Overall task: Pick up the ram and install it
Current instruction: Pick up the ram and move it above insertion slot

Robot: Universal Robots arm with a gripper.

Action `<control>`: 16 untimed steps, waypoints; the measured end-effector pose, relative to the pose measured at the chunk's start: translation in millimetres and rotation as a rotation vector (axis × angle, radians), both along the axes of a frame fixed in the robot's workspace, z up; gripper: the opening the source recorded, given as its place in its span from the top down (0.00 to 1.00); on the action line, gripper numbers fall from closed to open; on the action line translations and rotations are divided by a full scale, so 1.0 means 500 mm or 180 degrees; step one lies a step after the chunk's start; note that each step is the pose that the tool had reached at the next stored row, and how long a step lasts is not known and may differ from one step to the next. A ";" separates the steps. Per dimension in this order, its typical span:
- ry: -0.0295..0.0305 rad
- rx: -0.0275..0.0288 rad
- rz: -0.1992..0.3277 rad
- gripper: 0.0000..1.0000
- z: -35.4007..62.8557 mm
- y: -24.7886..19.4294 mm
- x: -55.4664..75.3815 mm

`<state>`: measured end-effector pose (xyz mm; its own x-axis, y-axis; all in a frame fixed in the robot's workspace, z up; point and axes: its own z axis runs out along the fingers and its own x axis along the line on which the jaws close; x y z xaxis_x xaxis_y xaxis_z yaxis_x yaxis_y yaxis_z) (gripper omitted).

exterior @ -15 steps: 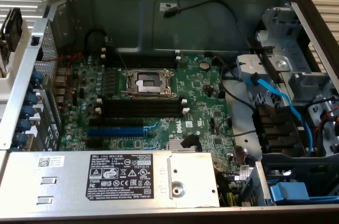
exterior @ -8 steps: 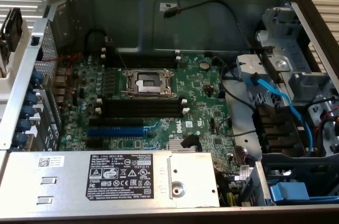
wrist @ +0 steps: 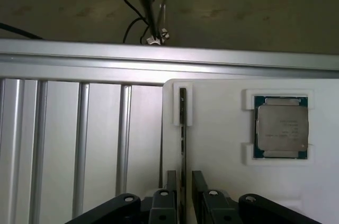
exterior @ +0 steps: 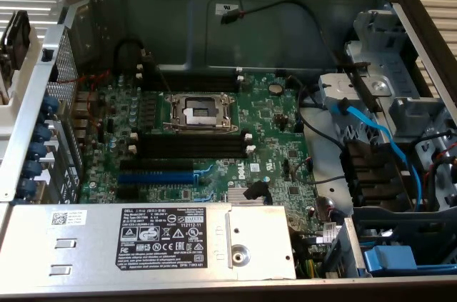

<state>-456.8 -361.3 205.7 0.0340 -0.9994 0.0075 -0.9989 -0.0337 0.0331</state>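
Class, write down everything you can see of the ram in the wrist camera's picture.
The ram is seen edge-on: a long, thin, dark strip standing on its edge in the white holder. The end away from the claw sits in a raised white bracket. The other end runs between the two sides of the open claw, with a gap on each side. Chips and label cannot be made out from this angle.
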 end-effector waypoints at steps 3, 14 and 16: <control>-0.0001 0.0000 0.0002 0.74 -0.004 0.0002 0.000; 0.0000 0.0000 0.0002 0.74 -0.011 0.0009 0.000; 0.0000 0.0000 0.0002 0.74 -0.011 0.0009 0.000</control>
<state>-456.7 -360.9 200.3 0.0345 -0.9994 0.0074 -0.9989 -0.0343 0.0330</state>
